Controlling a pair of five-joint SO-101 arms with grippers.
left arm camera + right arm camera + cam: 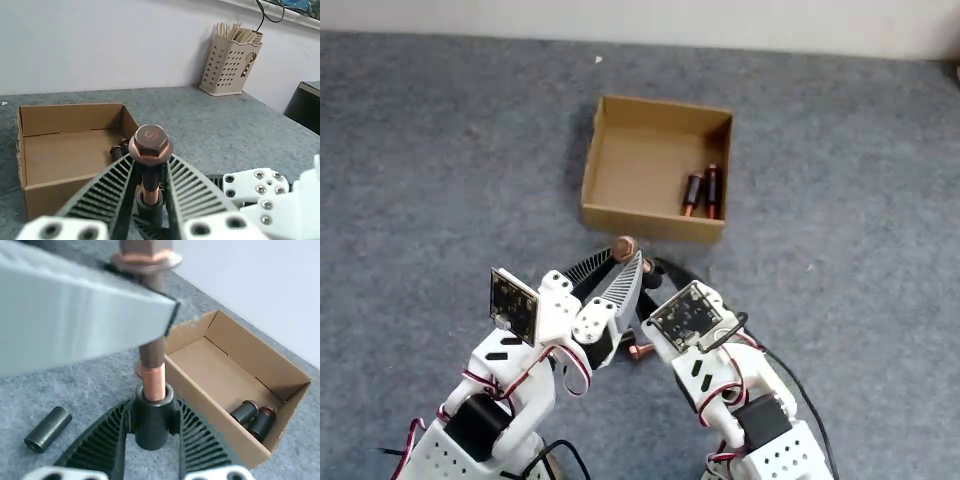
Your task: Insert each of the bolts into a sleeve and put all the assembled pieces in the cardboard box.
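Note:
My left gripper (150, 162) is shut on a copper bolt (150, 142), held upright with its hex head on top, just in front of the cardboard box (650, 225). Directly below it, my right gripper (150, 415) is shut on a dark sleeve (150, 427). The bolt's threaded tip (152, 380) is inside the sleeve's mouth. In the high view the bolt head (625, 247) shows above both grippers. Two assembled pieces (701, 192) lie in the box's right corner. A loose sleeve (47, 429) lies on the carpet, and a loose copper bolt (640, 351) lies between the arms.
The table is covered in grey carpet. A beige slotted holder full of sticks (232, 57) stands by the back wall. The box's left half (630, 165) holds nothing. The right arm's white body (260, 187) sits close beside my left gripper.

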